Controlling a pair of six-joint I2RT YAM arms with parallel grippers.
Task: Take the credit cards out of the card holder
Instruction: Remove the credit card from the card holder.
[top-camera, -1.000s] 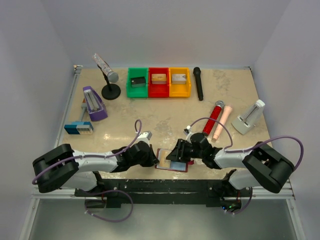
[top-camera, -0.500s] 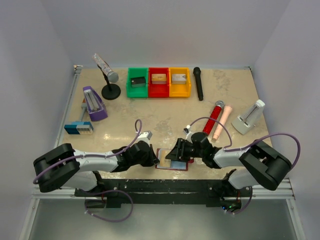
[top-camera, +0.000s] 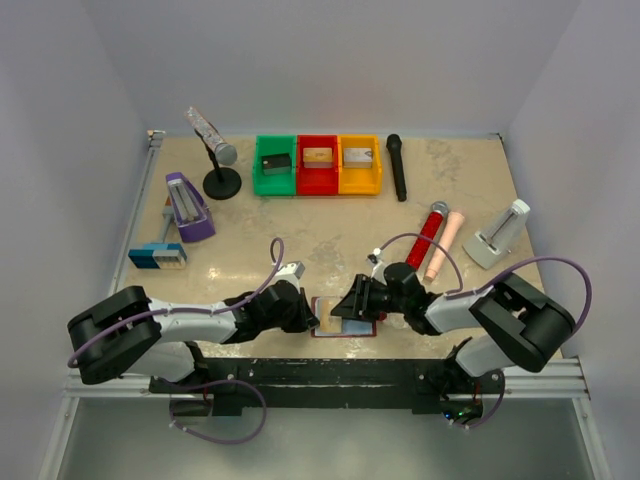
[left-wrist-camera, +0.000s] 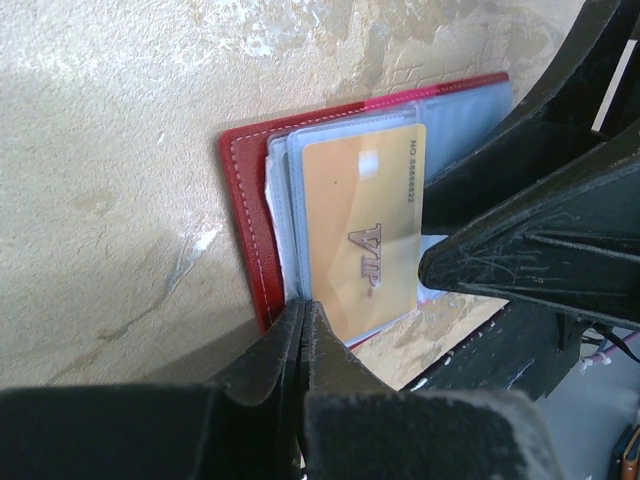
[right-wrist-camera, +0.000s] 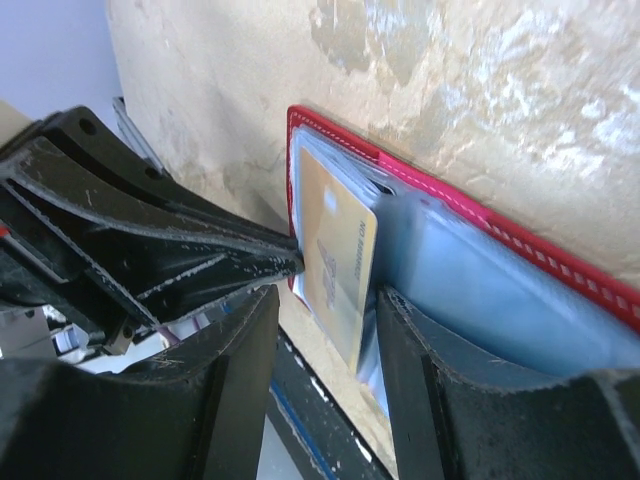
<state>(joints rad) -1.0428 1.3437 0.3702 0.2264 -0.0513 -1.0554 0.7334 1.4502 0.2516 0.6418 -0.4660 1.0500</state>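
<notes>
Left jaws: I see them closed, tips touching the dark red folding card holder.
Right jaws: parted, astride the gold-tan flat card.

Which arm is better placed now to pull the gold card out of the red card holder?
The right. The right gripper is open, with the edge of the gold card between its fingers. The left gripper is shut, its tips at the edge of the card holder, seemingly pinning it.

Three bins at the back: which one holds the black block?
The green bin, leftmost of the three; the red bin holds a tan block, the yellow bin a silver block.
</notes>
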